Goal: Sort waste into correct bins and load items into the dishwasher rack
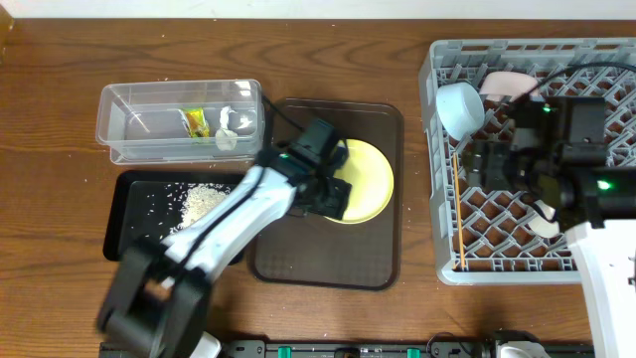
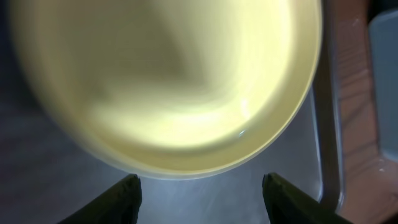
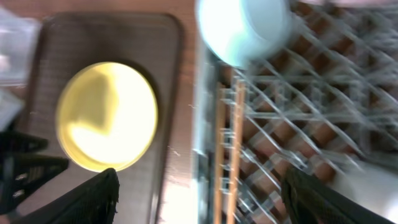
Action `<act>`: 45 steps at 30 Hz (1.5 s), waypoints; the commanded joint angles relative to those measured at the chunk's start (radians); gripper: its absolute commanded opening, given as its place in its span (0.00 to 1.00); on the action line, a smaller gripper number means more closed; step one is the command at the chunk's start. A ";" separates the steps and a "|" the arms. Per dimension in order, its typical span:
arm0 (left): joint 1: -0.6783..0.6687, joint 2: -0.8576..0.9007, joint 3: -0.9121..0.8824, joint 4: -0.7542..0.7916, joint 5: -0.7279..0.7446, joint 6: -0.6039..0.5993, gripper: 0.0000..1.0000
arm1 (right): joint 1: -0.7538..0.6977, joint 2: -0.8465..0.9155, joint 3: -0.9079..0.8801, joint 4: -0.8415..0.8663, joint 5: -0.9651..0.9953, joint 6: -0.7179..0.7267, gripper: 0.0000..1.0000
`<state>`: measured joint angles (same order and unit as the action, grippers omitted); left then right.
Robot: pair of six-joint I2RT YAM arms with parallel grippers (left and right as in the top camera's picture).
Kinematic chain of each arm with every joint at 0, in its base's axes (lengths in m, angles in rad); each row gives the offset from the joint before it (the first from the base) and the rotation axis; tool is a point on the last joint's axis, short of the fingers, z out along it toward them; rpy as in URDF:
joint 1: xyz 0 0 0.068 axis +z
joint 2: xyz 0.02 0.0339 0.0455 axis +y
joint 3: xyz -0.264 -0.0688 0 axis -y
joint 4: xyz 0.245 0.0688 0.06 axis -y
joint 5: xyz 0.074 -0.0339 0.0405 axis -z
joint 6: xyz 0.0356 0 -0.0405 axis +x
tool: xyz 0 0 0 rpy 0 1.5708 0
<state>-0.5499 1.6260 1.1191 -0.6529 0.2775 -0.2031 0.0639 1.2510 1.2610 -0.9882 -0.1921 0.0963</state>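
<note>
Yellow plate [image 2: 174, 81] fills my left wrist view. Its near rim is just ahead of my left pincer [image 2: 200, 185], whose jaws are spread wide and hold nothing.

Seen from overhead, the clear tub [image 1: 117, 134] stands at the back left of the table [image 1: 50, 199]. The green-yellow wrapper [image 1: 196, 121] and the white scrap [image 1: 228, 134] lie inside it. Just in front of the tub is the black tray [image 1: 127, 239], holding the heap of rice [image 1: 204, 202] with loose grains scattered around it.

Beside both sits the brown serving tray [image 1: 328, 268]. The plate lies flat in its back half, and my left pincer is at the plate's left edge.

Further right is the grey dishwasher rack [image 1: 434, 75]. The light blue bowl [image 1: 459, 107] leans on its side in the rack's back left corner. The two chopsticks [image 1: 459, 209] lie side by side along the rack's left wall. A pale dish [image 1: 505, 82] rests at the back of the rack; I cannot tell whether it is a bowl or a cup.

My right pincer [image 3: 199, 193] hangs above the rack, jaws wide and empty.
</note>
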 commanded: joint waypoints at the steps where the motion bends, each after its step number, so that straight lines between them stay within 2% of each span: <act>1: 0.045 -0.117 -0.002 -0.059 -0.097 -0.001 0.66 | 0.078 0.046 -0.003 0.041 -0.075 -0.017 0.82; 6: 0.150 -0.236 -0.002 -0.187 -0.138 -0.008 0.66 | 0.212 0.161 -0.003 0.115 -0.061 -0.016 0.82; 11: 0.310 -0.295 -0.002 -0.272 -0.137 -0.099 0.71 | 0.291 0.314 -0.003 0.192 -0.005 -0.011 0.77; 12: 0.347 -0.300 -0.002 -0.286 -0.137 -0.119 0.74 | 0.307 0.361 -0.003 0.214 0.026 0.002 0.71; 16: 0.424 -0.300 -0.002 -0.317 -0.135 -0.125 0.75 | 0.337 0.488 -0.003 0.271 0.129 0.099 0.70; 22: 0.442 -0.300 -0.002 -0.330 -0.136 -0.125 0.76 | 0.355 0.642 -0.003 0.347 0.105 0.140 0.68; 25: 0.442 -0.300 -0.002 -0.330 -0.136 -0.125 0.76 | 0.367 0.690 -0.003 0.348 0.106 0.157 0.62; 28: 0.442 -0.300 -0.002 -0.330 -0.136 -0.125 0.76 | 0.372 0.733 -0.003 0.349 0.105 0.194 0.61; 30: 0.442 -0.300 -0.002 -0.330 -0.136 -0.125 0.76 | 0.372 0.752 -0.003 0.340 0.098 0.212 0.51; 34: 0.442 -0.300 -0.002 -0.330 -0.136 -0.125 0.76 | 0.372 0.757 -0.003 0.327 0.079 0.214 0.26; 39: 0.442 -0.300 -0.002 -0.331 -0.136 -0.125 0.76 | 0.368 0.745 0.003 0.309 0.079 0.225 0.04; 40: 0.442 -0.300 -0.002 -0.331 -0.136 -0.125 0.76 | 0.365 0.737 0.005 0.303 0.079 0.225 0.01; 45: 0.442 -0.300 -0.002 -0.331 -0.136 -0.125 0.76 | 0.345 0.645 0.030 0.252 0.084 0.208 0.01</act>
<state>-0.1127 1.3338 1.1191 -0.9802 0.1501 -0.3180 0.4217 1.9572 1.2739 -0.7181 -0.1299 0.3115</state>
